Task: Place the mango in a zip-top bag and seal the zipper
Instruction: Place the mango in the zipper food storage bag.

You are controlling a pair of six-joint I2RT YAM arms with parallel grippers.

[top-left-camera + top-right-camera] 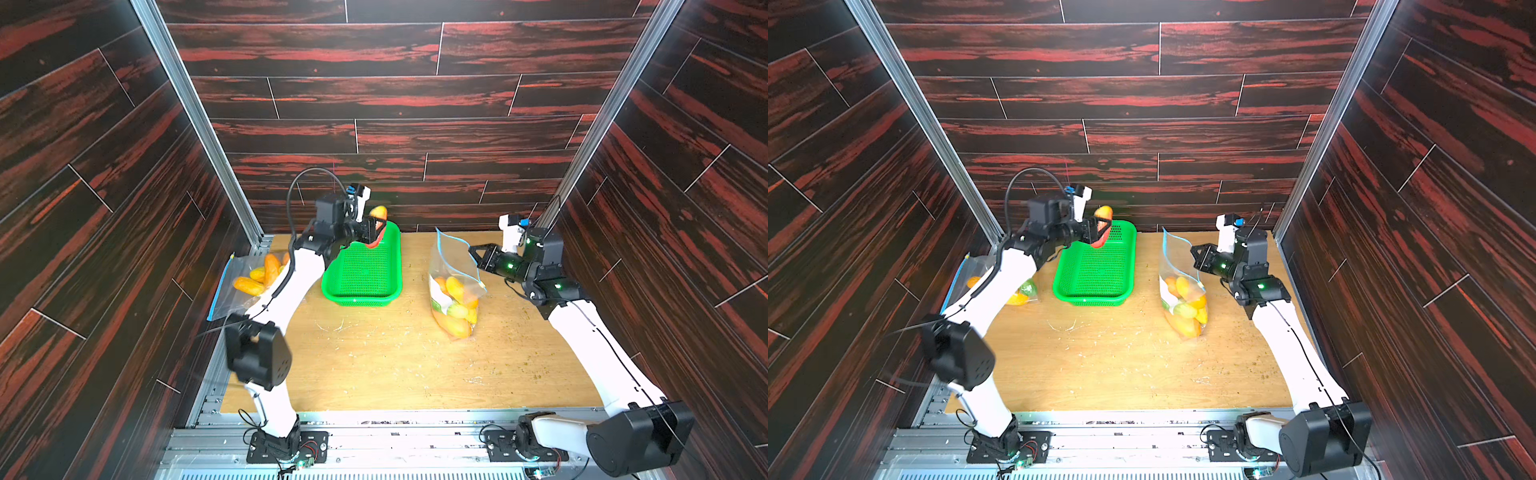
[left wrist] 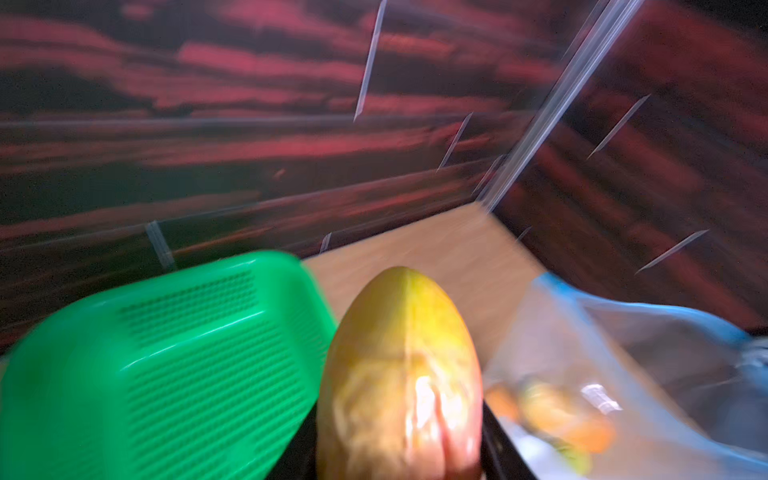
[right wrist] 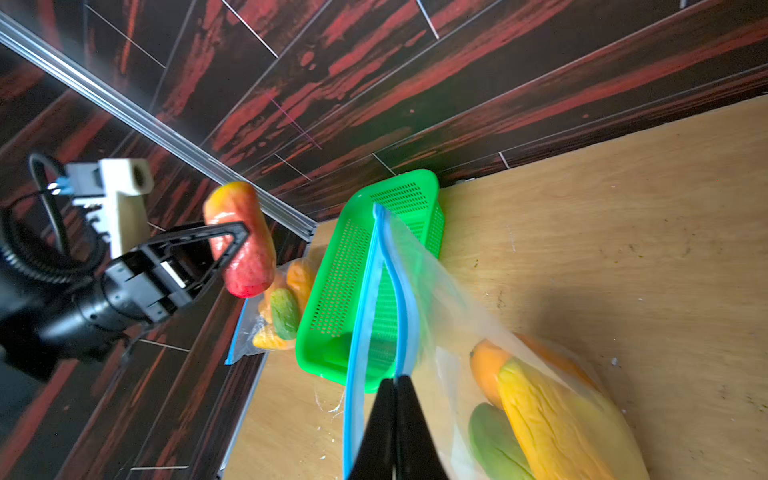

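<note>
My left tool [image 1: 374, 232] is closed partway around a red-and-yellow oblong mango [image 3: 249, 266], held above the 12 o'clock end of the green perforated plastic basket [image 1: 361, 270]. My right tool [image 3: 395, 386], fully closed, pinches the blue zipper rim [image 3: 405, 303] of the clear zip-top plastic bag [image 1: 446, 266], which stands on the wooden counter [image 1: 395, 365] at the basket's 3 o'clock. The mouth gapes narrowly, so I would carry the mango over high and lower it end-first.

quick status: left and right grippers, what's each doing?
Left gripper: closed on the mango, holding it in the air.
Right gripper: shut, pinching the blue zipper edge of the zip-top bag; the bag's mouth is open.
</note>
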